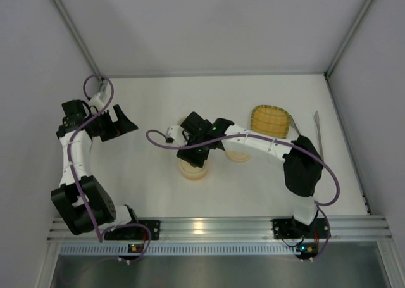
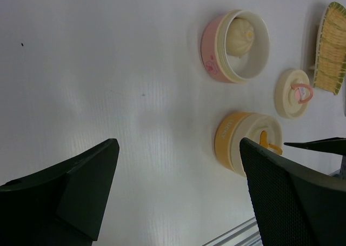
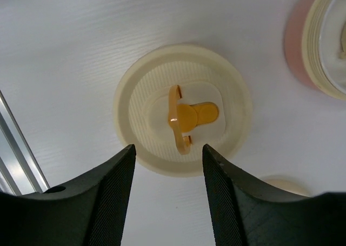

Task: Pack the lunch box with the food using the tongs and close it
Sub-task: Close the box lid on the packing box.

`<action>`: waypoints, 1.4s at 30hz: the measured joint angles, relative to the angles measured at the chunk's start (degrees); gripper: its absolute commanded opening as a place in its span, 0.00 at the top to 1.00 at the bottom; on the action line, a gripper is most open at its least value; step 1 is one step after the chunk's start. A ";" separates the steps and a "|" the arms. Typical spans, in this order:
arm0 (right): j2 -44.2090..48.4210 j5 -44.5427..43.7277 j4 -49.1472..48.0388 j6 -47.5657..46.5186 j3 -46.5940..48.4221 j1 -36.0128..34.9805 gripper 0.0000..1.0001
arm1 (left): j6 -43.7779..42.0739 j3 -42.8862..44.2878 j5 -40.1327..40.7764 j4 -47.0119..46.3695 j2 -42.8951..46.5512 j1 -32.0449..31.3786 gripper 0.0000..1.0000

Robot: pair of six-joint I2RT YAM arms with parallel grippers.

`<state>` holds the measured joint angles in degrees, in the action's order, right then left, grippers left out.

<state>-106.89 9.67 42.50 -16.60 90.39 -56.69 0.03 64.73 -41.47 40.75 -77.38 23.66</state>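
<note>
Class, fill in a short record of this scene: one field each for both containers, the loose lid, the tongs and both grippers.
pink bowl: lid off, pale bun inside
orange container: closed by orange-handled lid
pink-handled lid: lying loose beside the pink bowl
tongs: lying right of the yellow tray in the top view, untouched
left gripper: open, empty
right gripper: open, poised over the orange-handled lid

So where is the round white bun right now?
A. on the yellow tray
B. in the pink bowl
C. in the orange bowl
B: the left wrist view shows the bun sitting inside the pink bowl, which has no lid on it. The orange bowl next to it is covered by its lid.
</note>
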 measured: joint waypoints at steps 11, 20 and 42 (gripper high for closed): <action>-7.54 -4.50 4.42 2.05 7.06 -1.33 0.72 | 0.00 0.00 0.22 -0.04 0.00 0.00 0.02; -8.15 -4.94 6.08 4.72 8.00 -1.33 1.00 | 0.00 -0.02 0.28 -0.09 0.00 0.00 0.02; -4.04 0.59 7.02 -0.66 6.88 -0.76 0.07 | -1.77 -0.02 -0.04 -0.11 0.00 0.00 0.02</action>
<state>-110.93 10.26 49.52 -17.26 97.27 -57.45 -1.74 64.71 -41.52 40.64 -77.38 23.66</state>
